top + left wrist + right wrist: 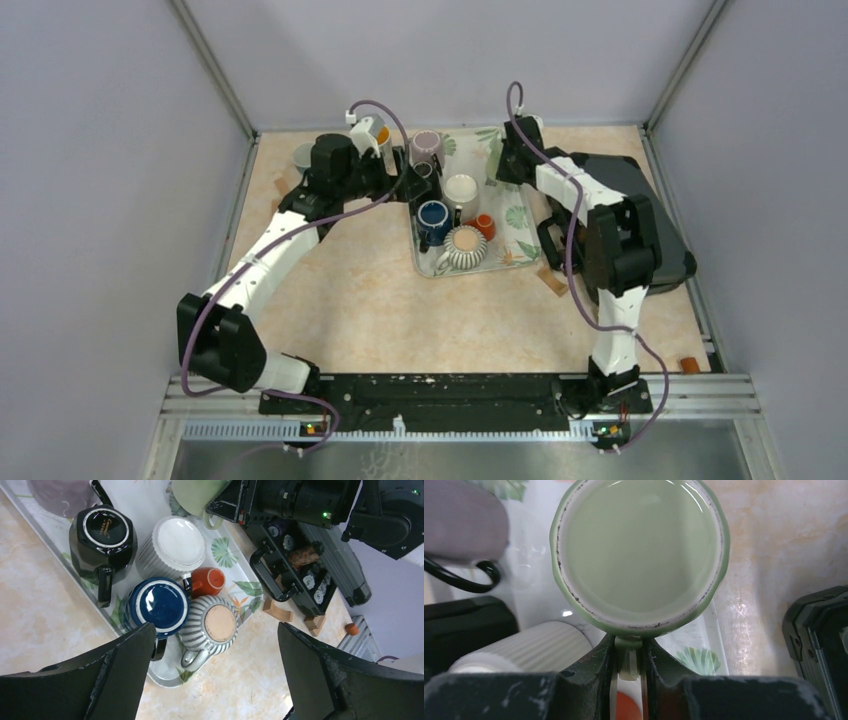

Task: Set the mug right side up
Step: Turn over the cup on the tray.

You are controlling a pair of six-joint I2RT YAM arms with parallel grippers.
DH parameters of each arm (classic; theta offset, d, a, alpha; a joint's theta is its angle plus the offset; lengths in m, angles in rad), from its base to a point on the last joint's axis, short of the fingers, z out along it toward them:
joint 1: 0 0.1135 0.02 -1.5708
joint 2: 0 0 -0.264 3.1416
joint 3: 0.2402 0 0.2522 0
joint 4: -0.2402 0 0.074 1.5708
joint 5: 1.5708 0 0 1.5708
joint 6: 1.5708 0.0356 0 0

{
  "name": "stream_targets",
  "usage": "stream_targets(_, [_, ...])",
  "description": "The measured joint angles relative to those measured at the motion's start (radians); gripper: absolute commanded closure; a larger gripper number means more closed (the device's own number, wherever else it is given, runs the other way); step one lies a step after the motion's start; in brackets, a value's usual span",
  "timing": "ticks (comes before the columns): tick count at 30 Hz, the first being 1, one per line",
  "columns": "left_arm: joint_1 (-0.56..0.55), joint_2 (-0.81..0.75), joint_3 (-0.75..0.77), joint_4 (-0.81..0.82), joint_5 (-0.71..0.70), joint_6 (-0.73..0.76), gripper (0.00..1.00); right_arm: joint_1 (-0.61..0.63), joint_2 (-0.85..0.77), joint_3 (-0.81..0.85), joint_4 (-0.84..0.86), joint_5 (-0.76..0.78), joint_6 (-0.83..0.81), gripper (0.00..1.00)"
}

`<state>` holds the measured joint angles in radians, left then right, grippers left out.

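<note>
Operator: Fingers (606, 680) of the right end effector (629, 660) fill the bottom edge of the right wrist view. Report their state.

Technician: Nearly closed. They clamp the handle (629, 642) of the green mug (639, 555). Only the thickness of the handle separates them.

Operator: Location of the mug?

Technician: Directly ahead of the fingertips, in the upper centre of that frame, over the upper right part of the tray (521, 240) as the top view shows it. One round face points at the lens. Its pale glazed surface shows that it is the base, not the mouth. Contact with the tray cannot be confirmed either.

Operator: Governing relation for the coming move?

Technician: The long axis of the mug runs toward the wrist camera, roughly along the line along which the fingers reach. The handle sits on the near side of the body, on that reach line. Judgement: a roll of the right wrist about the reach line does not by itself invert the mug. Turning it over requires clearance over the white ribbed mug (519, 645) at lower left.

Operator: Left end effector?

Technician: The left end effector (216, 630) is spread to full width and holds nothing. Its view frames the blue mug (159, 605) and the striped mug (212, 625) between the spread fingers. The green mug lies at the top edge of that frame, well apart. The right arm is the nearer one and has the grip.
</note>
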<state>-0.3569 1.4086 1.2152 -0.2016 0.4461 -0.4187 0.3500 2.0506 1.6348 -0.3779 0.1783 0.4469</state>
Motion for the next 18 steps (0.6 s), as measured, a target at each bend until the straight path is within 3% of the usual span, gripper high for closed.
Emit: stream_targets(18, [0.003, 0.011, -0.034, 0.258, 0.139, -0.282, 0.02, 0.000, -0.306, -0.217, 0.244, -0.208, 0.165, 1.00])
